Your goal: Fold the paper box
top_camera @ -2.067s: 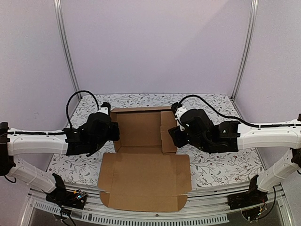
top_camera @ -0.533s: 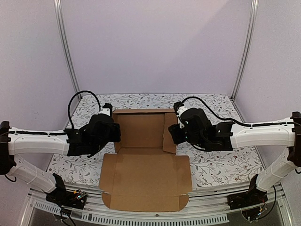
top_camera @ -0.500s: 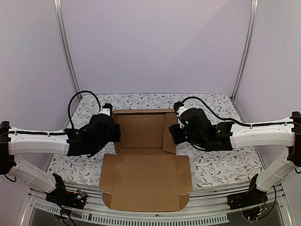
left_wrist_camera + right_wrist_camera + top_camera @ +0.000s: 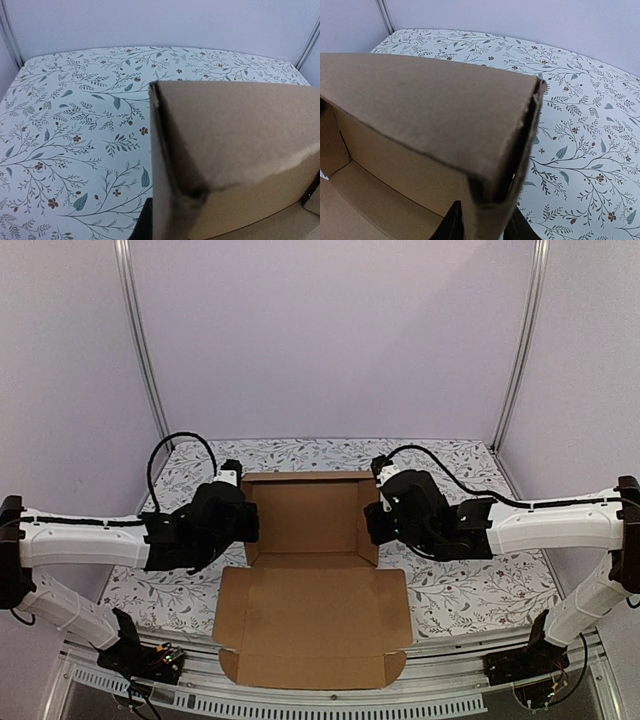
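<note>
The right wall of the paper box (image 4: 305,580) now stands straighter than a moment ago, and the right pincer (image 4: 485,227) has squeezed in on it. The left pincer (image 4: 247,524) is pinched tight on the other wall, so the box sits between them. If one pulls harder, a wall could crease or slip free, because the brown card is thin, ridged and bendy.

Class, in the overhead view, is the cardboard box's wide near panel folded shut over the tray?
No: the paper box's wide near panel lies flat on the table.
</note>
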Tool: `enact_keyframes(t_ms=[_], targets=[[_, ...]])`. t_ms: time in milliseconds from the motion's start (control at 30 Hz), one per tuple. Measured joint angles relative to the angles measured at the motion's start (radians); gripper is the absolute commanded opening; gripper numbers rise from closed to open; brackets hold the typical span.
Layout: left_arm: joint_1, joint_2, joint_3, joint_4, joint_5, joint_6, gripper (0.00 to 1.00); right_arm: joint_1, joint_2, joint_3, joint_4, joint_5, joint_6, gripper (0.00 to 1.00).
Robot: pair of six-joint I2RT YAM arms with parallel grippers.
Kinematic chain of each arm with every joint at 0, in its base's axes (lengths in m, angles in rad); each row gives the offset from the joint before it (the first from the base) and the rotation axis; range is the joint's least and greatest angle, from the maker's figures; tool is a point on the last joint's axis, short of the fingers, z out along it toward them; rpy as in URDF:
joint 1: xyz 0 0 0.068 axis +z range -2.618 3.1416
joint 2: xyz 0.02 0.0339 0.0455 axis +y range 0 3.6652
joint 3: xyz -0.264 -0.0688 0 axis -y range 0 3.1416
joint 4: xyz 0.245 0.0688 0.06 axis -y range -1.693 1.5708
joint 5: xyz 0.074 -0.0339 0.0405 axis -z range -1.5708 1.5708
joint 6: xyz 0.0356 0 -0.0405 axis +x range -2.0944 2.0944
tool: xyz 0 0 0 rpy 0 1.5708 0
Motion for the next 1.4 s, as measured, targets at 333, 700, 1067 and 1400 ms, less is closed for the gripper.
enact_keyframes(t_ms=[333,700,1067,1400], targets=[[-0.012,0.02,0.007,0.004,-0.011,0.0,0.0,0.0,0.033,0.0,0.002,0.018,-0.004,0.24],[-0.021,0.02,0.007,-0.022,-0.036,-0.001,0.0,-0.016,0.099,0.0,0.051,0.048,0.021,0.0],[-0.031,0.036,0.008,-0.025,-0.047,-0.003,0.0,-0.014,0.117,-0.037,0.125,0.031,0.048,0.2],[-0.042,0.049,0.009,-0.029,-0.048,-0.003,0.0,-0.012,0.118,-0.095,0.176,0.002,0.091,0.23]])
